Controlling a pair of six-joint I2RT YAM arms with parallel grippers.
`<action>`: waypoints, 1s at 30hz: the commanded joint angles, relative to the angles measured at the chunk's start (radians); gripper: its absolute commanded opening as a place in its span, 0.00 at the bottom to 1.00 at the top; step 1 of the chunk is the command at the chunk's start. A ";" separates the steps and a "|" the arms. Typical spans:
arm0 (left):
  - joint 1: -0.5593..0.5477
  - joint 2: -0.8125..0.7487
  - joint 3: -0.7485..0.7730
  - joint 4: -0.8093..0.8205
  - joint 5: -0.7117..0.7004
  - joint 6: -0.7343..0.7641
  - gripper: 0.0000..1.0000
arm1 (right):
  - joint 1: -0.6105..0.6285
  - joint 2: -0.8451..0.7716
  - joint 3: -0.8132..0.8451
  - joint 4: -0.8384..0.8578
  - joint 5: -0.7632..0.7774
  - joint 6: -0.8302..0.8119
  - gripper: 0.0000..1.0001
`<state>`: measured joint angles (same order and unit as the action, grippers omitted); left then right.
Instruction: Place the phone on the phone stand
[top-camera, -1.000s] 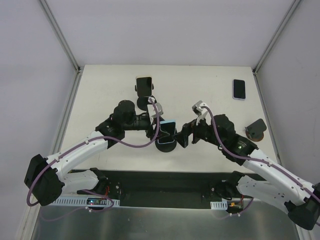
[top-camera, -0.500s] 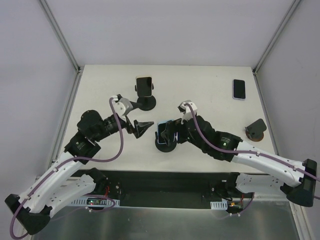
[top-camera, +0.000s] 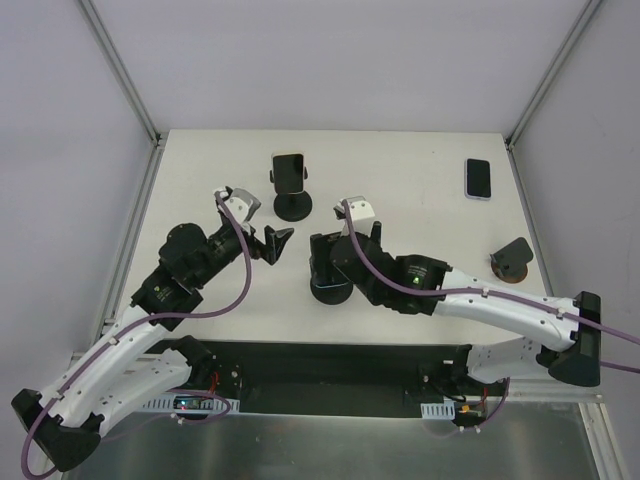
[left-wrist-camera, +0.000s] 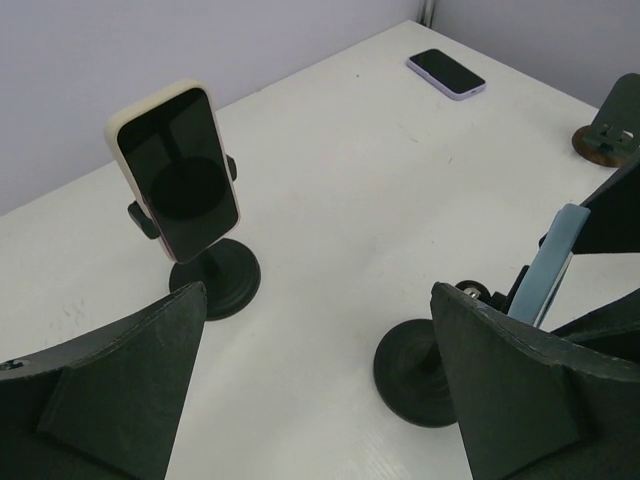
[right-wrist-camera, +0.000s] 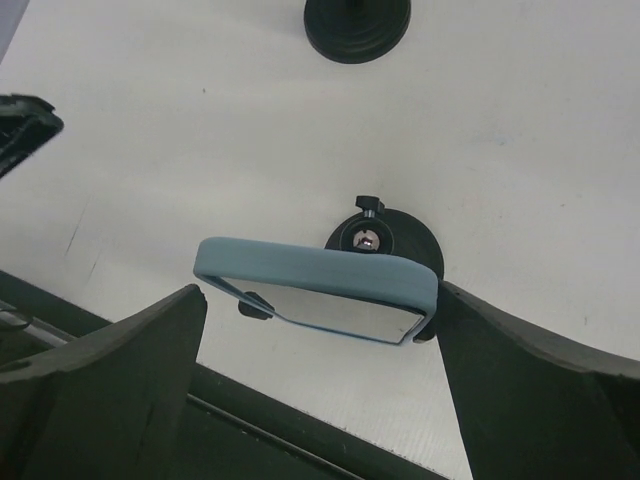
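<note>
A blue-cased phone (right-wrist-camera: 320, 285) sits tilted in the side clamps of a black phone stand (right-wrist-camera: 385, 235) near the table's front middle. My right gripper (right-wrist-camera: 322, 300) is open and straddles the phone. Its right finger (right-wrist-camera: 540, 380) is against the phone's end, and there is a gap at the left finger (right-wrist-camera: 100, 380). In the top view this gripper (top-camera: 332, 255) hides most of the phone, and only its lower edge and the stand base (top-camera: 330, 290) show. My left gripper (top-camera: 272, 240) is open and empty, to the left of the stand. Its wrist view shows the phone's edge (left-wrist-camera: 548, 280) and the stand base (left-wrist-camera: 425, 375).
A cream phone (top-camera: 288, 172) sits on a second black stand (top-camera: 293, 207) behind my left gripper. A purple phone (top-camera: 478, 178) lies flat at the back right. An empty stand (top-camera: 512, 258) is at the right edge. The table's front edge is close below the phone.
My left gripper has drawn back to the left, away from the blue phone. My right gripper has moved left over the phone and its stand and now mostly covers them from above.
</note>
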<state>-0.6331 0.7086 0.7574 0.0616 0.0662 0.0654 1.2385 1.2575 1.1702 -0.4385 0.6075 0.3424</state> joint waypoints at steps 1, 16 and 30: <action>0.006 -0.011 -0.023 0.024 -0.019 -0.015 0.92 | 0.026 0.039 0.111 -0.123 0.170 0.079 0.96; 0.006 -0.095 -0.044 0.004 -0.022 -0.004 0.91 | 0.026 0.258 0.345 -0.347 0.274 0.195 0.84; 0.016 -0.109 -0.049 -0.017 -0.233 0.014 0.89 | -0.273 0.289 0.374 0.116 0.275 -0.261 0.01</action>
<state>-0.6323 0.6128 0.7197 0.0387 -0.0681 0.0654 1.0824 1.5452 1.4826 -0.5880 0.8188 0.2993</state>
